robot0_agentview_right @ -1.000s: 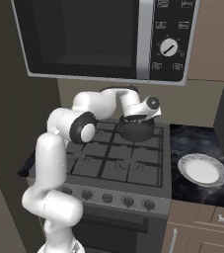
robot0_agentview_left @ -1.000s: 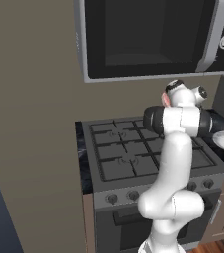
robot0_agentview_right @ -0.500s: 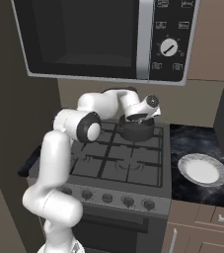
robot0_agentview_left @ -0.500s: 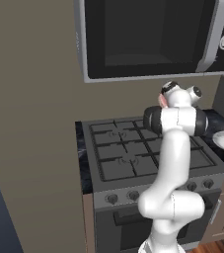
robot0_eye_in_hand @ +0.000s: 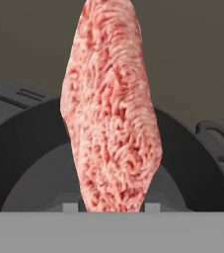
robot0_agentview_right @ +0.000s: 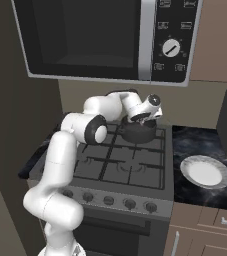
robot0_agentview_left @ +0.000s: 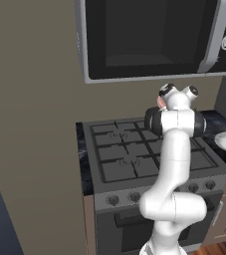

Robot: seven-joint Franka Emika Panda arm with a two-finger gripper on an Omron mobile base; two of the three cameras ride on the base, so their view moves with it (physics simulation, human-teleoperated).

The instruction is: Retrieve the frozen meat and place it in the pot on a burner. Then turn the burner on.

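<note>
Beneath the microwave (robot0_agentview_right: 105, 40), the end effector (robot0_agentview_right: 144, 118) pinched the frozen meat (robot0_eye_in_hand: 111, 111) upright directly above the pot (robot0_agentview_right: 139, 132) on the rear burner; lowering closer before releasing would prevent bouncing.

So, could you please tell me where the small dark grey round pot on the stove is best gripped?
Probably by the small loop handle on the rim of the dark grey round pot, coming from above: the wall is low, and the pinkish-red meat slab in the gripper hangs over the opening.
</note>
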